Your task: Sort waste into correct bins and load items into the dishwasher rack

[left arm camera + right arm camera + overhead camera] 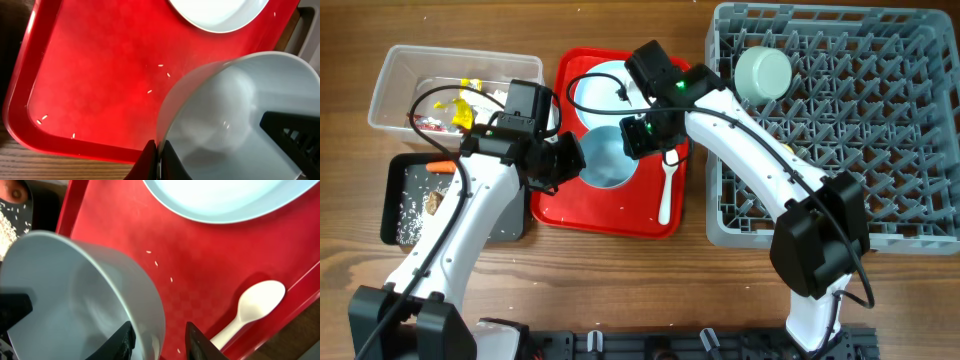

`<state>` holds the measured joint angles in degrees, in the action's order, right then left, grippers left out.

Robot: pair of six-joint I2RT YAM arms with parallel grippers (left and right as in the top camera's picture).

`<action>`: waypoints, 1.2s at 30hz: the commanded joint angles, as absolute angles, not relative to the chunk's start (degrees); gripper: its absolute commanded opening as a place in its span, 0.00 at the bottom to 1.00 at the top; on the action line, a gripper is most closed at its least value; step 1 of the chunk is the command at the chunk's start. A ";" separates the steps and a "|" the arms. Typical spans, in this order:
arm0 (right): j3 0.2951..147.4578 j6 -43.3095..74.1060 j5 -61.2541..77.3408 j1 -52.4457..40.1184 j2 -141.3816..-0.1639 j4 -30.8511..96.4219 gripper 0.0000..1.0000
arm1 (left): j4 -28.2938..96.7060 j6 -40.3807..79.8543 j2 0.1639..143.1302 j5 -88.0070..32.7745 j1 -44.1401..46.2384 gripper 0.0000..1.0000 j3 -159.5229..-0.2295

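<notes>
Bowl (75, 295): being held over red tray (90, 75), centre frame.
Left gripper (159, 157): being clenched on its rim.
Right gripper (160, 340): being held astride rim, seemingly unclenched.

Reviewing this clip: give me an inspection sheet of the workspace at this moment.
Surface: wooden table.
Job's things: held bowl over red tray; plate and spoon on it; second bowl in rack; wrappers in clear tub; carrot in black tray.
Clutter: stray rice grains on red tray.
Grippers: left gripper shut on bowl rim; right gripper open, fingers straddling rim.
Cables: black cable looping off arm.
Surroundings: black frame at near edge.
</notes>
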<state>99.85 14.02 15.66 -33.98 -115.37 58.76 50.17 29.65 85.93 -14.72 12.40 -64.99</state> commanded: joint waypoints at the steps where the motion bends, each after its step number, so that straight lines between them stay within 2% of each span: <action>1: 100.75 14.02 16.64 -34.06 -114.93 58.39 0.35 | 50.43 28.75 84.75 -15.64 12.27 0.04 -65.06; 7: 103.35 13.63 16.62 -34.06 -114.93 59.33 0.34 | 50.48 28.73 84.75 -15.33 13.52 0.04 -65.06; 11: 103.35 13.56 16.62 -34.06 -114.93 59.81 0.22 | 50.50 28.73 84.75 -14.96 13.78 0.04 -65.06; 24: 102.72 13.45 14.72 -34.06 -114.89 62.61 0.20 | 50.48 28.73 84.75 -14.98 13.76 0.04 -65.06; 26: 102.74 13.47 14.68 -34.06 -114.89 62.63 0.11 | 50.48 28.73 84.75 -14.98 13.76 0.04 -65.06; 29: 102.74 13.47 14.68 -34.06 -114.89 62.61 0.05 | 50.48 28.73 84.75 -14.98 13.76 0.04 -65.06; 36: 102.74 13.45 14.68 -34.06 -114.89 62.74 0.04 | 50.48 28.75 84.75 -15.40 13.78 0.04 -65.06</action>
